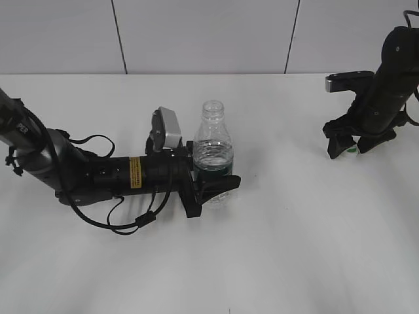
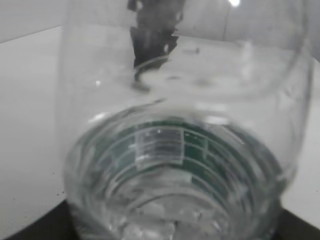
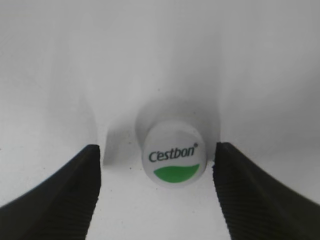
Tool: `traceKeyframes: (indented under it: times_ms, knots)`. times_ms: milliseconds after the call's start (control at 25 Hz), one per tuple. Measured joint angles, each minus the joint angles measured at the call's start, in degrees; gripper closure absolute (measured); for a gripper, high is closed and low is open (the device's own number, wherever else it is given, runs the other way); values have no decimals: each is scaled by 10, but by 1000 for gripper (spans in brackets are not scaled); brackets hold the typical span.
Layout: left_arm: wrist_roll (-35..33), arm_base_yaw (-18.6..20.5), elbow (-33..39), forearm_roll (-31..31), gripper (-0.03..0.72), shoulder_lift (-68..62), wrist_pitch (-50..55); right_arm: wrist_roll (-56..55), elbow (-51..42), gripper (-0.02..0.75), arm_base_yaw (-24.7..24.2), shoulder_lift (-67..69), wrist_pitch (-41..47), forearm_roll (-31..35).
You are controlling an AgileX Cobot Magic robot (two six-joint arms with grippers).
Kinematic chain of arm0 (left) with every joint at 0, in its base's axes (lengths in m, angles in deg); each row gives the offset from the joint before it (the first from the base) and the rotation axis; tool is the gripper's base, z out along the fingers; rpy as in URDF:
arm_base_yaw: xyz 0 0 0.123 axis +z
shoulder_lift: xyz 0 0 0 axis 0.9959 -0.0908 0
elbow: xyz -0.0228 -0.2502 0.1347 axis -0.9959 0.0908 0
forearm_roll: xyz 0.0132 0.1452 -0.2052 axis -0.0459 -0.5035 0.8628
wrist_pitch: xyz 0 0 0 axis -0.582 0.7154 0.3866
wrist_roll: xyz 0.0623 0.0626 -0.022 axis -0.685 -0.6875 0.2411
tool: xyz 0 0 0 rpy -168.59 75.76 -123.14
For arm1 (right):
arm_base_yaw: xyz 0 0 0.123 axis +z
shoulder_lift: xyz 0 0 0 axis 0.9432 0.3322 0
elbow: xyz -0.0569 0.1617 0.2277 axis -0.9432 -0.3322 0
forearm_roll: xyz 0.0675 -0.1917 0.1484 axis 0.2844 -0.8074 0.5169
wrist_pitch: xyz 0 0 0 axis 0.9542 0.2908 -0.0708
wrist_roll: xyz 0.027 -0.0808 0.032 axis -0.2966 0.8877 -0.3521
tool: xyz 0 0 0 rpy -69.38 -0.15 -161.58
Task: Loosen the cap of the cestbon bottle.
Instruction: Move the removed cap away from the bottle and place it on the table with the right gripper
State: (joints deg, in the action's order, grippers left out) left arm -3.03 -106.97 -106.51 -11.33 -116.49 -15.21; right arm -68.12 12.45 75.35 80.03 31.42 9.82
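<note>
Holding the cestbon bottle upright and capless, your left tool clamps its lower body; well right of the bottle, the cap sits on the surface between your right tool's spread fingers, untouched.

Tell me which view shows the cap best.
The right wrist view: the cap lies on the table between open fingers, its lettering readable. The exterior view shows only a speck of it under the right gripper. The left wrist view shows just the bottle.
</note>
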Motion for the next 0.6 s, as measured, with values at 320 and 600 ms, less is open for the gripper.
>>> traceKeyframes:
  times_ms: [320, 600]
  knots:
    - [-1, 0, 0, 0, 281, 0, 0, 0, 0, 202, 0, -18, 13, 2]
    - [17, 0, 0, 4, 246, 0, 0, 0, 0, 202, 0, -37, 16, 2]
